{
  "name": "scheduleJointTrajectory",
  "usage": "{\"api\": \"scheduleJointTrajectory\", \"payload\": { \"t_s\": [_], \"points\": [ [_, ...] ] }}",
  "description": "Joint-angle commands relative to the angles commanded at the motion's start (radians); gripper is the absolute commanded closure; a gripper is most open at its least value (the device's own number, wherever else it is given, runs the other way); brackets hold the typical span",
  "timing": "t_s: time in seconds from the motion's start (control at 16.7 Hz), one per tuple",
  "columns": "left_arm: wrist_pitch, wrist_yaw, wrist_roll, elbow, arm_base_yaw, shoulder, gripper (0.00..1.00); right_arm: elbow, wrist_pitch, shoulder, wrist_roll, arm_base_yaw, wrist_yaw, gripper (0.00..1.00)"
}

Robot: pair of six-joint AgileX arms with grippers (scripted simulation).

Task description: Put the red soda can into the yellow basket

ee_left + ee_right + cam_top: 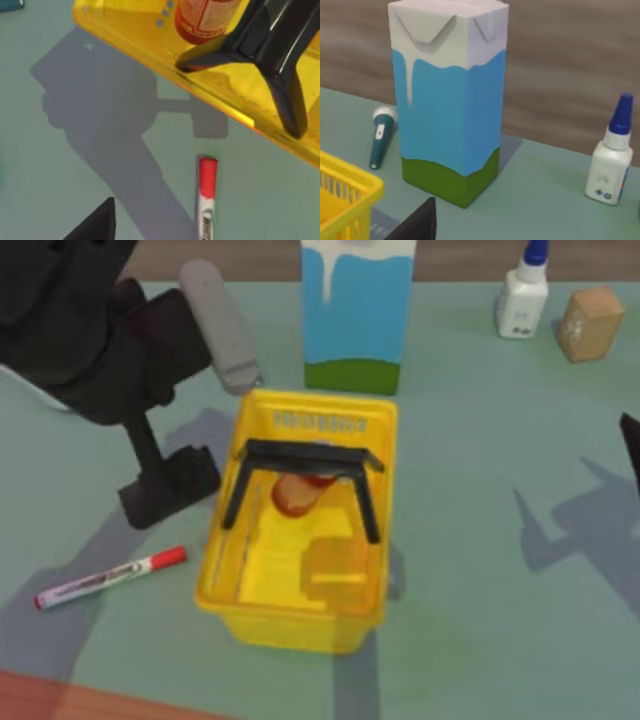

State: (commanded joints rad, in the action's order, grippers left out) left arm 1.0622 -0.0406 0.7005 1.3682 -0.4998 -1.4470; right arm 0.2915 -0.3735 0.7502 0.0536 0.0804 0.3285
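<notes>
- Top view: the small red soda can (297, 495) lies inside the big see-through yellow plastic basket (300, 615), under its black handle (303, 456). My left gripper (170, 490) is just left of the basket; I cannot tell if it is spread. A red-capped marker pen (110, 577) lies nearby. My right arm (631, 445) sits at the right edge.
- Left wrist view: the can (206, 19) rests in the basket (150, 45); the marker (207, 197) is outside.
- Right wrist view: a tall blue, white and green carton (447, 97) and a white glue bottle (611, 155) stand beside the basket corner (350, 186).

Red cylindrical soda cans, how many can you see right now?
1. The red cylindrical soda can lies inside the translucent yellow plastic basket, under its black folding handle. Others could be hidden beneath my left arm.
</notes>
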Motion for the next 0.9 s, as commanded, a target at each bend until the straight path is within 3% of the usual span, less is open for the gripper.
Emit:
{"api": "scheduleJointTrajectory", "payload": {
  "t_s": [0.24, 0.48, 0.66, 0.9],
  "points": [
    [0.197, 0.015, 0.156, 0.31, -0.091, -0.339, 0.0, -0.158, 0.189, -0.388, -0.021, -0.037, -0.16, 0.0],
    [0.327, 0.03, 0.264, 0.529, -0.15, -0.578, 0.0, -0.256, 0.322, -0.654, -0.043, -0.062, -0.279, 0.0],
    [0.374, 0.037, 0.305, 0.611, -0.171, -0.662, 0.0, -0.288, 0.369, -0.742, -0.053, -0.07, -0.324, 0.0],
    [0.378, 0.038, 0.309, 0.619, -0.173, -0.671, 0.0, -0.292, 0.373, -0.75, -0.054, -0.07, -0.329, 0.0]
  ]
}}
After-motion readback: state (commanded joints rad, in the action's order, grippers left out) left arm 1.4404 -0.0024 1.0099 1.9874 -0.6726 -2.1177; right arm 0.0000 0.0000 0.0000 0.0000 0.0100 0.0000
